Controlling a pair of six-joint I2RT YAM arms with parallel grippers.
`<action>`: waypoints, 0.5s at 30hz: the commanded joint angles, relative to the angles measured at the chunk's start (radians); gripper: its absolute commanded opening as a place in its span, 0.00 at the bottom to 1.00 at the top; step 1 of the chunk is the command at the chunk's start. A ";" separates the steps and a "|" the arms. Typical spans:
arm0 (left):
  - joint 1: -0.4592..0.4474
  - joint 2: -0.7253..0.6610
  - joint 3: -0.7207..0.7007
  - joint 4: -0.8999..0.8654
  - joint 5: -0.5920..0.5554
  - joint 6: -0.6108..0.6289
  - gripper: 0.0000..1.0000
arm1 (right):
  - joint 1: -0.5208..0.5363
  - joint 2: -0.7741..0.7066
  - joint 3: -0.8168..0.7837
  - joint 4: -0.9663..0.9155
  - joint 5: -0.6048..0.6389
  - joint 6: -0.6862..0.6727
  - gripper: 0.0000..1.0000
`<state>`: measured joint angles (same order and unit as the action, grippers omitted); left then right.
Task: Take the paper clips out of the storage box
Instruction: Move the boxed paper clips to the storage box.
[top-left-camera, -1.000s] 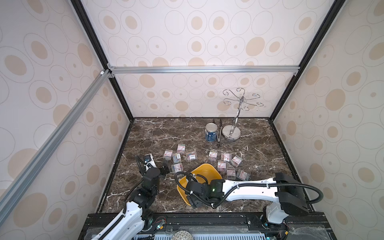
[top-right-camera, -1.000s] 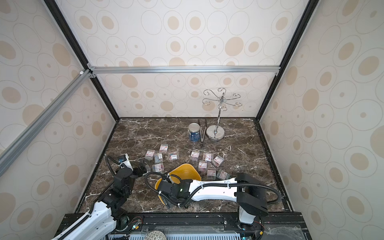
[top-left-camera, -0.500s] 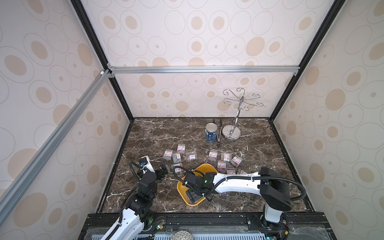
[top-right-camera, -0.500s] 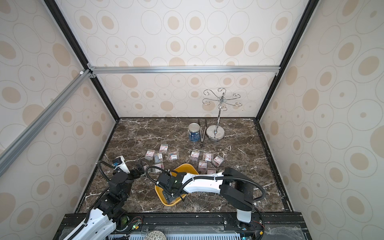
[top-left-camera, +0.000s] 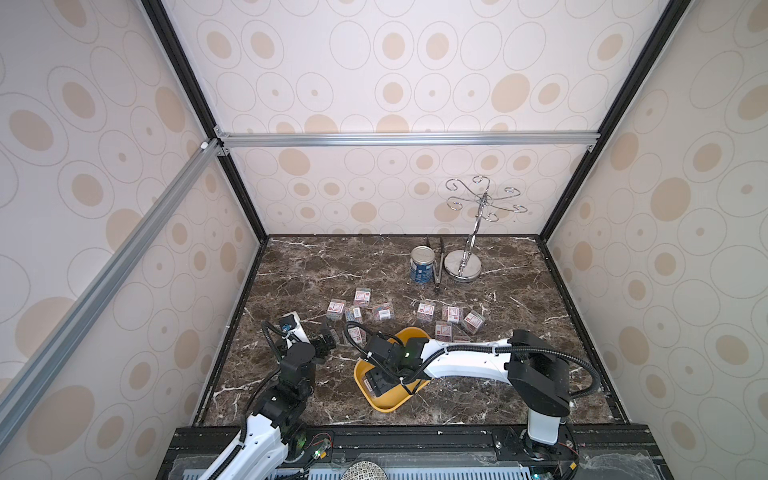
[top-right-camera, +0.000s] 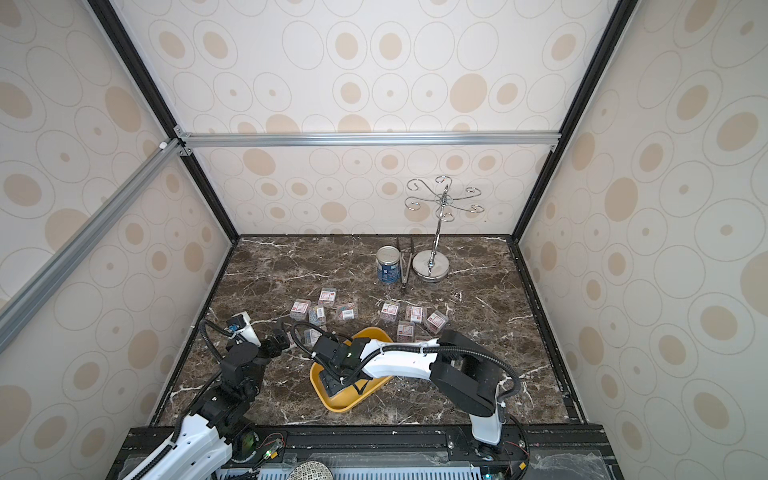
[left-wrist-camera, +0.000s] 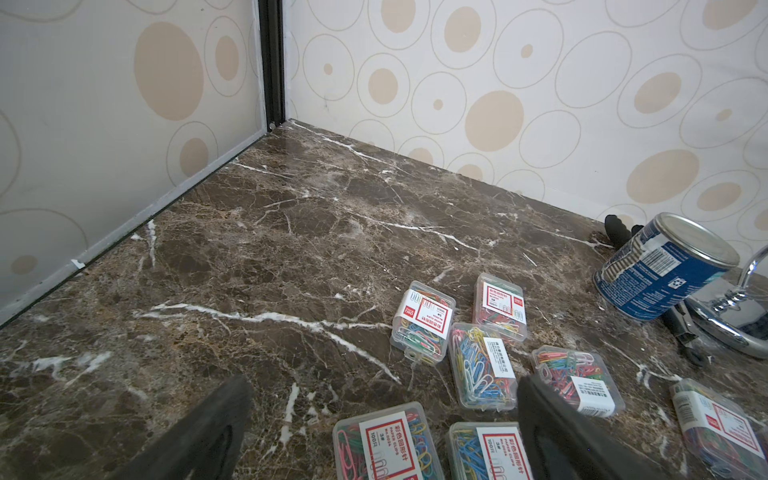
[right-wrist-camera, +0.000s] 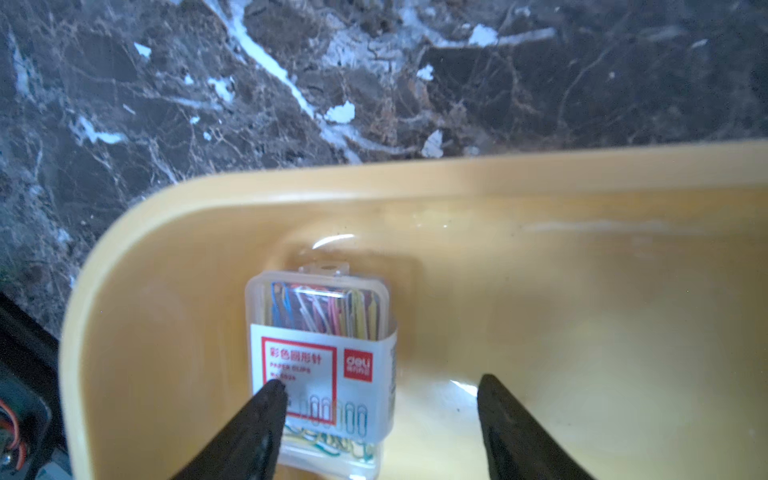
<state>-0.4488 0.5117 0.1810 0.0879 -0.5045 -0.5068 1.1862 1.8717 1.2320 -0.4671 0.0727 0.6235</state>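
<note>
Right wrist view: right gripper (right-wrist-camera: 380, 384), jaws apart, hangs off-centre over a case of paper clips (right-wrist-camera: 322, 328) in the storage box (right-wrist-camera: 561, 299) corner. Centre the case between the jaws before closing.

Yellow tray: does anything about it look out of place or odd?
One clear case of paper clips lies in a corner of the yellow tray, while the other cases are scattered over the marble table. The tray also sits skewed to the table's front edge.

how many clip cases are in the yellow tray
1: a case in a corner of the tray, at the open right claw. The arm may hide more.
</note>
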 joint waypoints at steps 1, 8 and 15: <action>0.003 0.003 0.006 -0.001 -0.024 -0.018 1.00 | -0.049 0.009 -0.064 -0.112 0.139 -0.002 0.73; 0.003 0.012 0.008 0.004 -0.022 -0.016 1.00 | -0.099 -0.104 -0.092 -0.042 0.174 0.004 0.73; 0.003 0.011 0.008 0.004 -0.021 -0.016 1.00 | -0.085 -0.168 -0.097 0.014 0.117 -0.032 0.78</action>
<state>-0.4488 0.5220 0.1810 0.0887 -0.5068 -0.5087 1.0863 1.7290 1.1477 -0.4637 0.1951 0.6086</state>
